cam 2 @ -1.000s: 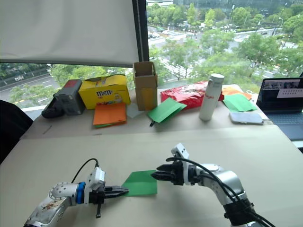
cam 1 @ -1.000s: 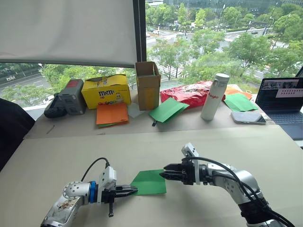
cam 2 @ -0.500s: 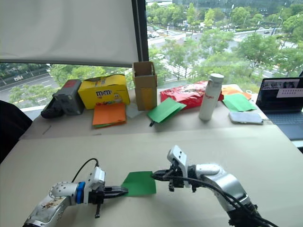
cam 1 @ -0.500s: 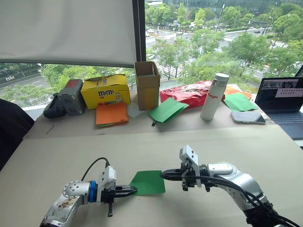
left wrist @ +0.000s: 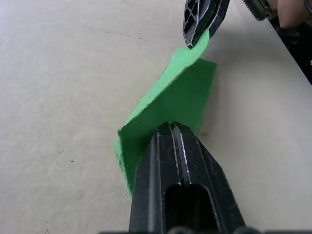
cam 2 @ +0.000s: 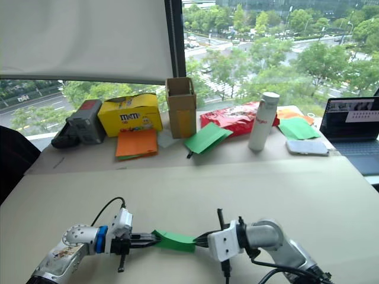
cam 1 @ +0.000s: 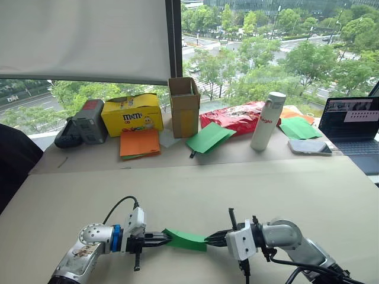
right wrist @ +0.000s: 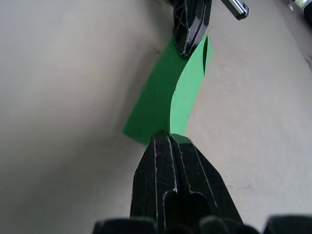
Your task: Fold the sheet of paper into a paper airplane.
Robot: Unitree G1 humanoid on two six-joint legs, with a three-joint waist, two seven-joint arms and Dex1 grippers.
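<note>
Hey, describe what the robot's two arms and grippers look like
Both grippers, left gripper and right gripper, have two slim black fingers. Each arm is silver metal with a white block at the wrist. The left wrist carries a blue ring, and black cables loop over both wrists.

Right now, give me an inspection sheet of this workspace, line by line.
Surface: beige table, bare around the work.
Job's things: sheet of paper, bright green, folded over, held between both grippers.
Clutter: yellow candy box, cardboard box, red snack bag, white bottle, orange sheets, spare green sheets, phone, laptop.
Grippers: left gripper and right gripper each shut on one end.
Cables: black cable looping off the left wrist.
Surroundings: window onto trees and street.
</note>
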